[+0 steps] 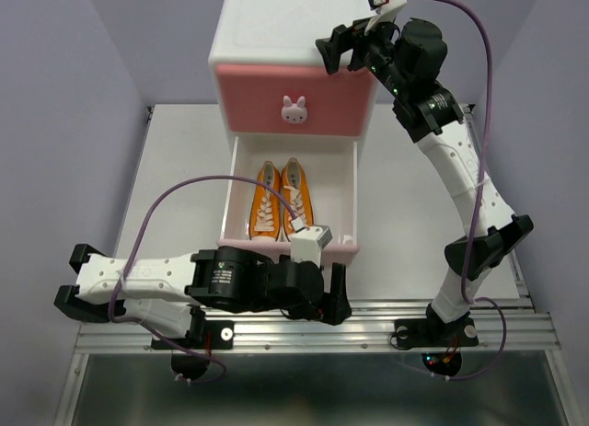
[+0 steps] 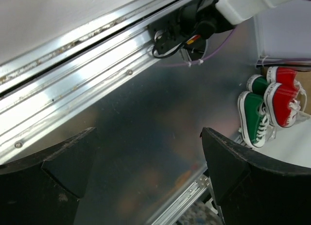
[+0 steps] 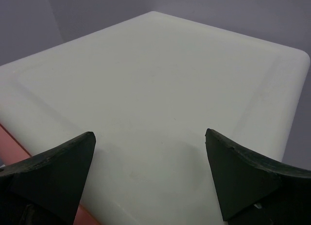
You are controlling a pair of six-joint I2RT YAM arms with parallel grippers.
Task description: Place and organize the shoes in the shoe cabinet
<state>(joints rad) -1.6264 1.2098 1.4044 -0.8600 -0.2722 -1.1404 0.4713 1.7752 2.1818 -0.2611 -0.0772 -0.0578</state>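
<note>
The left gripper (image 2: pixel 148 132) hangs past the table's near edge, jaws wide apart and empty, over a grey metal sheet. An aluminium rail (image 2: pixel 73 84) runs beside its left finger. Green sneakers (image 2: pixel 253 119) and red sneakers (image 2: pixel 285 101) lie off to the side of its right finger. Just beyond this gripper, the lower drawer (image 1: pixel 237 182) is pulled out, with the orange pair (image 1: pixel 281 201) side by side inside. Farther back, the right gripper (image 3: pixel 149 135) hovers spread and empty above the shoe cabinet (image 1: pixel 276 30), over its white top. The bunny knob (image 1: pixel 294 110) sits below it to its left.
</note>
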